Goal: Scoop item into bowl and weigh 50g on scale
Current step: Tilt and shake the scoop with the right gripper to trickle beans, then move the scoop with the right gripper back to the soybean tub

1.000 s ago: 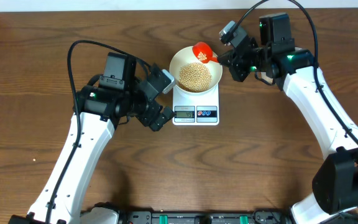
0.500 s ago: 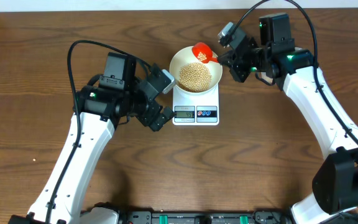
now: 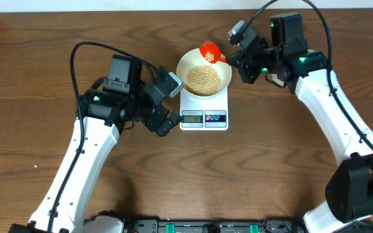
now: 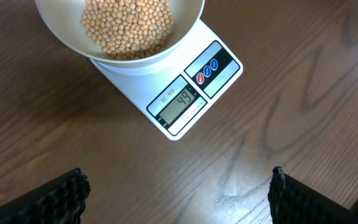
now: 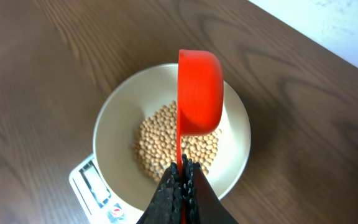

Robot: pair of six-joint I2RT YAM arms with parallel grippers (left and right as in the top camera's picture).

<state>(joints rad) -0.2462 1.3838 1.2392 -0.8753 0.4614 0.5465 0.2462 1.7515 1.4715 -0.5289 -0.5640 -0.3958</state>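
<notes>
Off to the left on my overhead feed, the left gripper [image 3: 171,103] hovers over the brown wooden table [image 3: 271,162] with its fingers [image 4: 67,194] spread wide apart and nothing between them. Through its wrist camera I see both fingertips at the bottom corners, with bare wood between them.

Just ahead of those fingers sits the scale [image 4: 191,93], flat on the table, its front end nearest the fingertips. The display [image 4: 180,104] reads 49. Beside the display, on the side away from the left finger, are the red button [image 4: 201,77] and the two blue buttons [image 4: 214,65].

Farther out from the left fingers, the bowl [image 4: 191,18] rests on the scale platform and overhangs it on every side that I can see but the front. The beans [image 4: 126,25] lie heaped in its middle, with bare white wall showing around the heap.

Moving right, a red scoop [image 3: 210,52] hangs over the far rim of the bowl [image 3: 185,61], and from above I make out a few beans in its cup. On the right wrist feed the scoop [image 5: 199,93] reaches straight out from the fingers, turned on its side so I see its red outer wall, with the bowl [image 5: 114,124] and the beans [image 5: 157,140] below it.

The right gripper [image 5: 180,177] has its fingers pressed together on the scoop's thin handle. From overhead, the right gripper [image 3: 233,63] sits just off the bowl's right edge.
</notes>
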